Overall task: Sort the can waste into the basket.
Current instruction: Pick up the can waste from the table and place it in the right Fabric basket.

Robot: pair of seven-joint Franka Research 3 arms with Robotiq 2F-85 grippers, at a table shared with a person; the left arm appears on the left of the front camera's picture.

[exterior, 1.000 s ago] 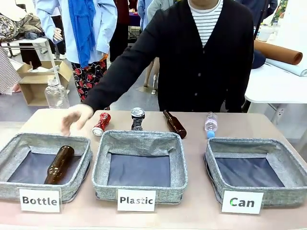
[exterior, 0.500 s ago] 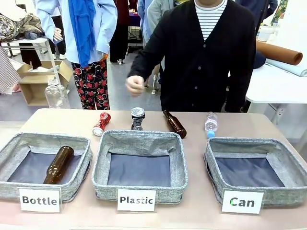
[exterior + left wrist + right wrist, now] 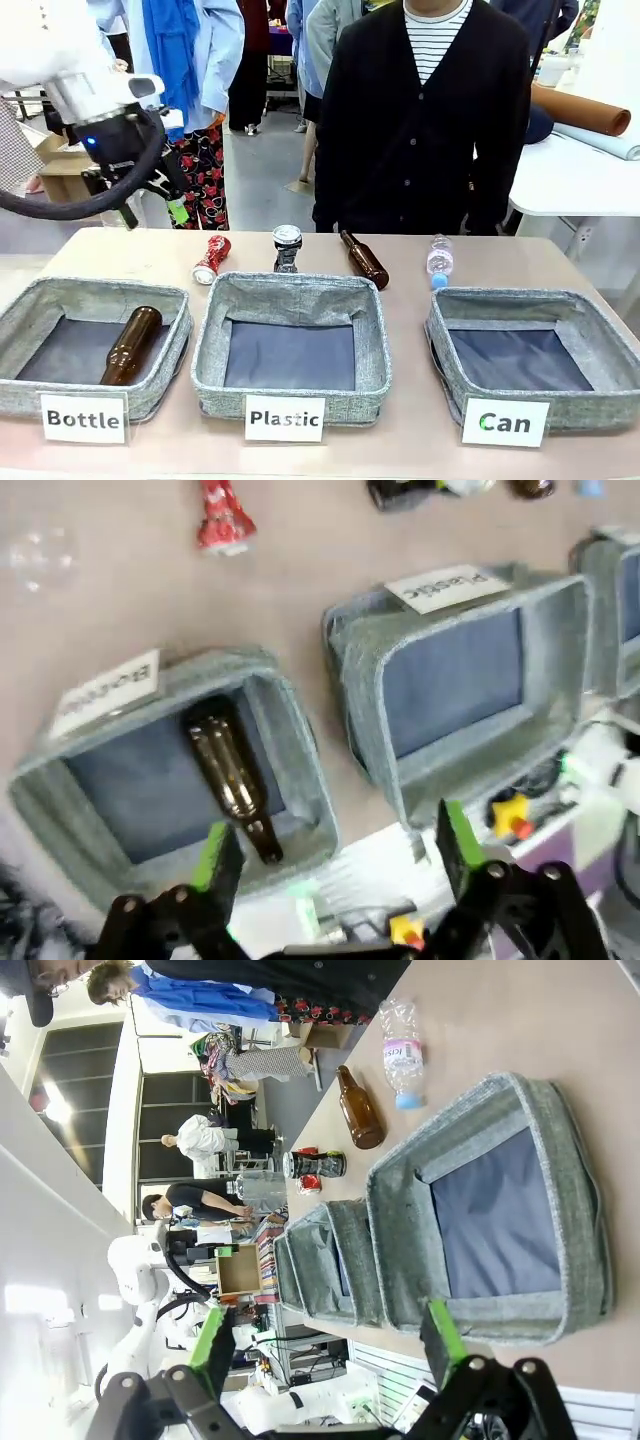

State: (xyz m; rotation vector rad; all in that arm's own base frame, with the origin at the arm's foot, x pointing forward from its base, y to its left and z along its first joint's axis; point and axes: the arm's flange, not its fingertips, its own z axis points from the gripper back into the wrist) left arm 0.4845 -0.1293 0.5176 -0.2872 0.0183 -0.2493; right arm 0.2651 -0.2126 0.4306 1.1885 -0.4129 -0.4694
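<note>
The red crushed can (image 3: 211,259) lies on the table behind the gap between the "Bottle" and "Plastic" baskets. The silver-topped dark can (image 3: 287,247) stands behind the "Plastic" basket. At the right end sits the grey "Can" basket (image 3: 583,398), with nothing inside it. My left gripper (image 3: 153,210) hangs open high over the table's far left corner. In its wrist view the left gripper (image 3: 335,850) is open and holds nothing, with the red can (image 3: 222,520) far off. My right gripper (image 3: 326,1332) is open off to the side of the "Can" basket (image 3: 575,1170), and the dark can (image 3: 318,1164) shows farther off.
A brown bottle (image 3: 131,344) lies in the "Bottle" basket (image 3: 20,395). The "Plastic" basket (image 3: 215,385) stands in the middle. Another brown bottle (image 3: 364,259) and a clear plastic bottle (image 3: 439,258) lie behind the baskets. A person (image 3: 430,130) stands at the far edge.
The person's hand has drawn back from the table near the red can. My left arm has come into the front view at the upper left. The cans have not moved.
</note>
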